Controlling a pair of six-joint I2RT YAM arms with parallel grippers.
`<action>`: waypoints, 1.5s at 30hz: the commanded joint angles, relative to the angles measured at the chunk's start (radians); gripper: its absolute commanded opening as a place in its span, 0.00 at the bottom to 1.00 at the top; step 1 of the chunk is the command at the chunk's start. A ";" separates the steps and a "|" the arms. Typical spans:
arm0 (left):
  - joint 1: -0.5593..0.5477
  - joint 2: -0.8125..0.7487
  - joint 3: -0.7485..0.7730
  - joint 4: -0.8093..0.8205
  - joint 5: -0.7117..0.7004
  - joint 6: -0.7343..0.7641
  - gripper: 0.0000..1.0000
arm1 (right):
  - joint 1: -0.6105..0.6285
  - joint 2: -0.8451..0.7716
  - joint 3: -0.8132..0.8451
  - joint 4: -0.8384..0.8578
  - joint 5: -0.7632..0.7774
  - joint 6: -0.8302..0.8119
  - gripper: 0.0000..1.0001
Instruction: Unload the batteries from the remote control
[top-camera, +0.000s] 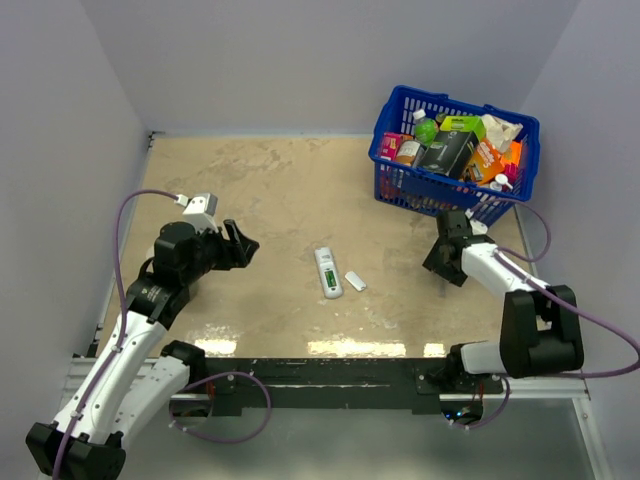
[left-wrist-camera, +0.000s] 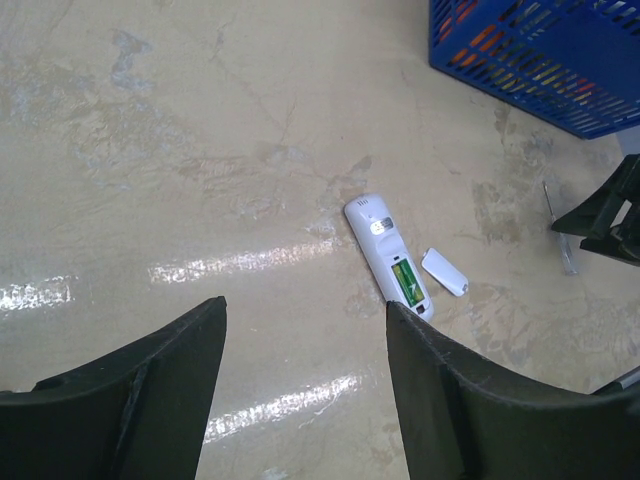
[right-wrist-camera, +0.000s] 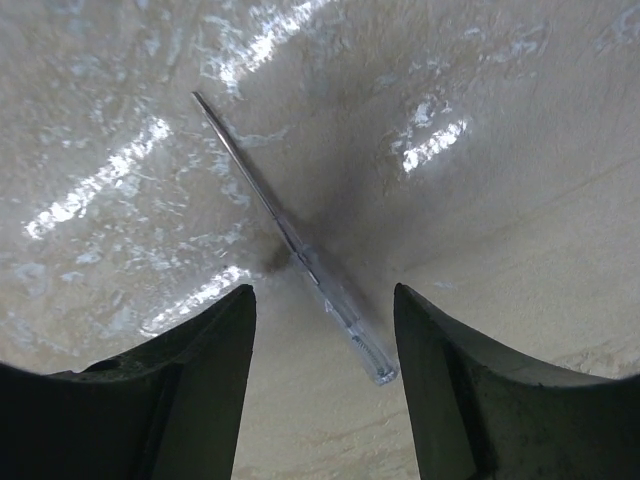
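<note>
While the remote control (top-camera: 328, 272) lies at table (top-camera: 250, 200) centre, batteries (left-wrist-camera: 405, 281) seated, left gripper (left-wrist-camera: 305, 308) and right gripper (right-wrist-camera: 322, 291) stand spread, right astride a screwdriver (right-wrist-camera: 290, 240).

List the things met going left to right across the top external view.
left tool → remote control → white cover piece → right tool. The blue basket is left out because it overlaps the right tool.

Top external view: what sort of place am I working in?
Probably a robot test cell, not a home: plain walls box in a beige tabletop, and a blue basket holds mixed packaged goods like staged props.
</note>
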 joint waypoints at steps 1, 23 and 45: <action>-0.005 0.004 -0.005 0.042 0.014 0.008 0.69 | -0.005 0.022 -0.009 0.043 -0.009 -0.018 0.59; -0.005 0.007 -0.001 0.027 -0.028 0.001 0.69 | -0.004 0.083 -0.043 0.142 -0.116 -0.081 0.25; -0.010 0.142 0.073 0.096 0.291 -0.078 0.59 | 0.416 -0.122 0.067 0.457 -0.886 -0.152 0.00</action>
